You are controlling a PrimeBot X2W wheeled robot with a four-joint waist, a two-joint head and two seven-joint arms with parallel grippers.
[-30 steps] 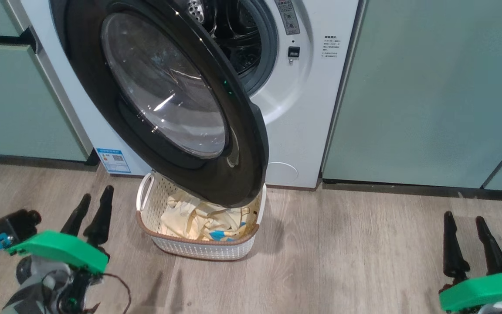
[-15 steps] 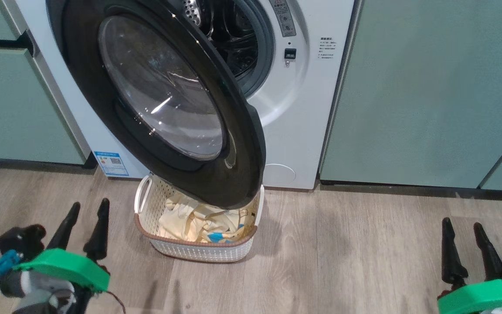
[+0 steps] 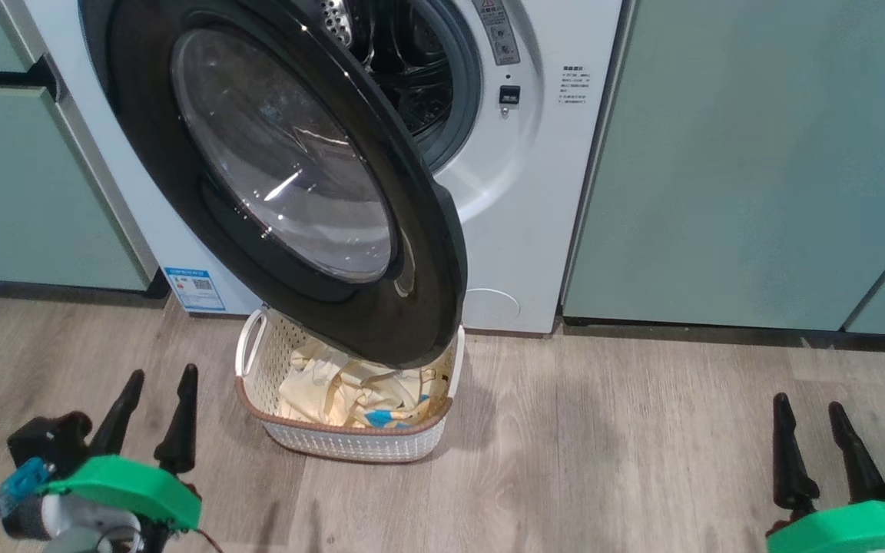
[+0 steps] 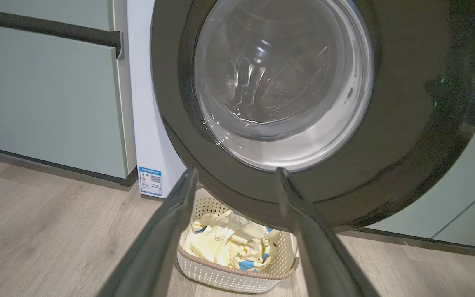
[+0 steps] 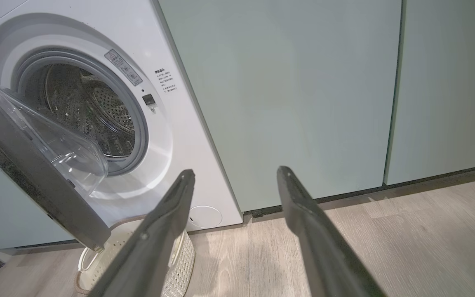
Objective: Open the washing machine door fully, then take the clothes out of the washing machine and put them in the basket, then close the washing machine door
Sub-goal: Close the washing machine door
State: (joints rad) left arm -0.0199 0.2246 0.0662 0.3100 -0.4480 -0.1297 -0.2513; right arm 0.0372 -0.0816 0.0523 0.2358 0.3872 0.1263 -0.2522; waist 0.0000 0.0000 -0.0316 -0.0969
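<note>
The clothes (image 3: 350,392) are lying in the basket (image 3: 350,447) beneath the half-open washing machine door (image 3: 281,153), the left pincer (image 3: 162,376) and right pincer (image 3: 807,403) are hovering wide open and empty, and door-closing is apparently starting, needing a push on its rim.

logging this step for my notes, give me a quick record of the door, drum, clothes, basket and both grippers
washing machine door: open, swung out over the basket
clothes: lying in the basket
drum: nothing seen in the visible part
left gripper: open, empty, left of the basket
right gripper: open, empty, far to the basket's right
left to do: close the door
</note>
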